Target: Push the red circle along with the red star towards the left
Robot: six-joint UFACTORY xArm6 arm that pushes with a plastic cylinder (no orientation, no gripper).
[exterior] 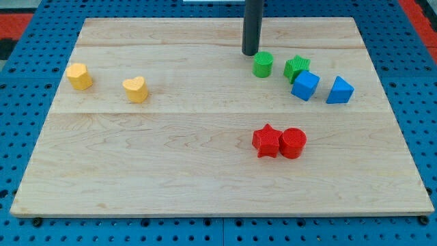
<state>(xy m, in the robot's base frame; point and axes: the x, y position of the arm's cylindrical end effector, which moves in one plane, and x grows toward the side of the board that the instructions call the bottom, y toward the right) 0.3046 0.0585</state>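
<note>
The red circle (pixel 293 143) lies on the wooden board right of centre, touching the red star (pixel 267 141) on its left side. My tip (pixel 250 53) is near the view's top, well above both red blocks and just left of the green circle (pixel 263 65). It touches no block.
A green star (pixel 297 67), a blue cube (pixel 305 85) and a blue triangular block (pixel 340 90) cluster at the upper right. A yellow hexagon-like block (pixel 79 76) and a yellow heart (pixel 136 89) sit at the upper left. The board (pixel 171 171) rests on blue pegboard.
</note>
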